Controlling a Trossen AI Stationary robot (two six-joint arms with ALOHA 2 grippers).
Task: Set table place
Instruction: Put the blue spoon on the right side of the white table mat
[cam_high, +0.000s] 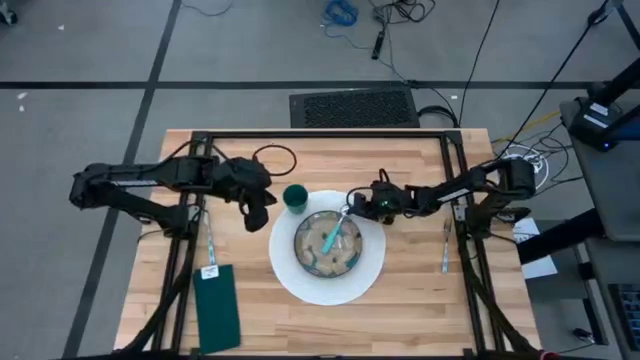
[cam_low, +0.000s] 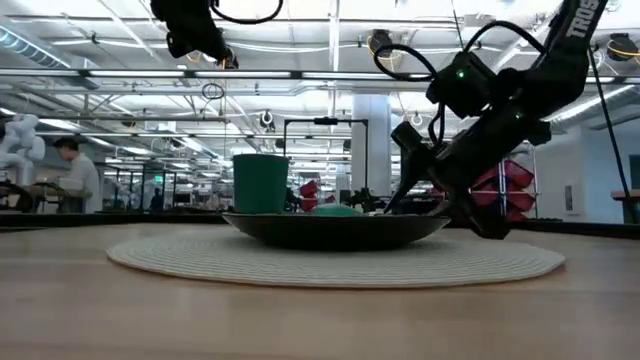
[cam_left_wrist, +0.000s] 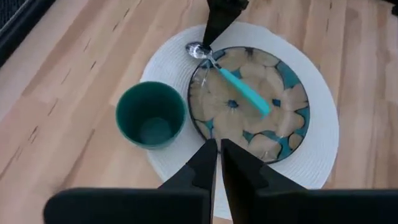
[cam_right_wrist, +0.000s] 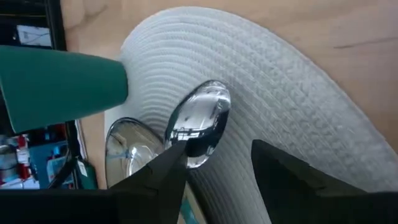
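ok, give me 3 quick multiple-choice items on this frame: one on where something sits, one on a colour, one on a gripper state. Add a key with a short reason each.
1. Where does the green cup stand?
A. On the round white placemat, beside the plate
B. On the green napkin
C. In the right gripper

2. What colour is the spoon handle?
A. Red
B. Teal
C. Black

3. How is the left gripper?
A. Shut on the cup
B. Shut on the spoon
C. Shut, holding nothing, above the placemat

Key:
1 A: the left wrist view shows the cup on the mat's edge next to the floral plate.
2 B: the handle lying across the plate is teal.
3 C: its fingers meet with nothing between them, while the right gripper is open around the spoon's bowl.
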